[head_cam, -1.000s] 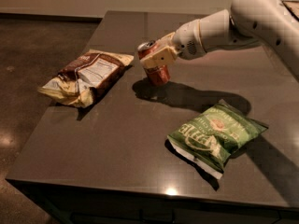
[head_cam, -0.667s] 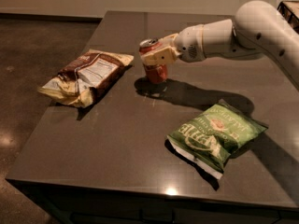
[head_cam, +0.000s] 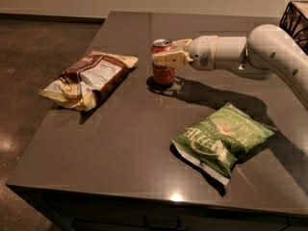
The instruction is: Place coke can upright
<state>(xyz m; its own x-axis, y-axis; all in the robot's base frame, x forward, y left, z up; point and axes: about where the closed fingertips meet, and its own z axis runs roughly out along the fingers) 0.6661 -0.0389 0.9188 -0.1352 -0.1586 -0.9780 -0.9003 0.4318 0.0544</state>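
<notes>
Where worktop (head_cam: pixel 120 148) nears its front edge, right of middle, green chip bag (head_cam: pixel 222 139) lies flat; brown chip bag (head_cam: pixel 89 78) by left edge, farther back; beyond, mid-worktop, coke can (head_cam: pixel 162 73) stands upright on base; tool (head_cam: pixel 164 54), reaching from right edge, releases can's upper half, fingers opening around it; wire basket (head_cam: pixel 294 18) at far right corner.

The dark table (head_cam: pixel 120 148) bears a coke can and 2 chip bags — brown chip bag (head_cam: pixel 89 78) left, green chip bag (head_cam: pixel 222 139) right.
</notes>
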